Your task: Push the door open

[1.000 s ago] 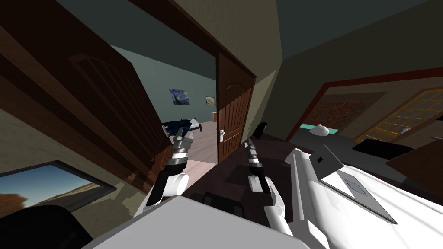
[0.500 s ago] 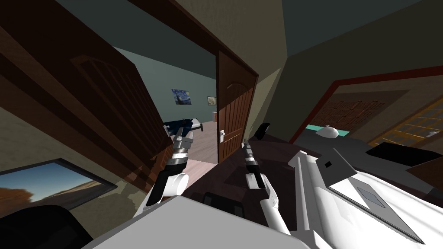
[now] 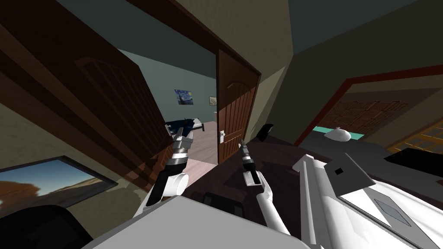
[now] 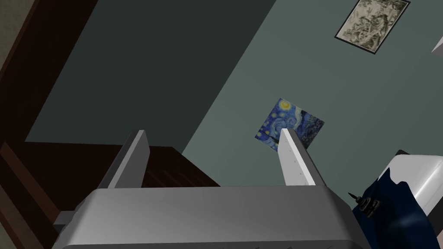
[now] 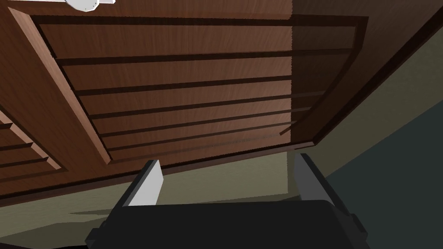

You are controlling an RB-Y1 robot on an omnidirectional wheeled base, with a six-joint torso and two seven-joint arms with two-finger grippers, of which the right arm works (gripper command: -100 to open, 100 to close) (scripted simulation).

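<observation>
A dim corridor with olive walls ends in a dark brown doorway (image 3: 242, 56), and beyond it lies a room with a grey-green wall, a blue starry painting (image 3: 185, 97) and a bed (image 3: 184, 125) under a dark blue cover. One leaf (image 3: 108, 112) of the double door stands swung wide on my left. The other, the brown panelled door (image 3: 233, 116), hangs at the right of the opening with a white handle (image 3: 222, 136) on its free edge. This is the one I judge still needs pushing.

The right arm (image 3: 259, 199) is raised toward that door. In its wrist view the ribbed panel (image 5: 194, 86) fills the space ahead. The jaws are spread wide with nothing between them, and the fingers (image 5: 145, 186) are near the wood but apparently short of it. The left arm (image 3: 175, 160) reaches into the gap between the leaves. Its jaws are likewise parted and empty, with one finger (image 4: 296, 158) lying across the painting.

The step in hand looks like the approach, with contact not yet made. The next move calls for bringing the right arm forward until it bears on the panel. It should meet the wood toward the handle side, away from the hinges, and press steadily along the door's swing. The left arm should stay off the open leaf.
</observation>
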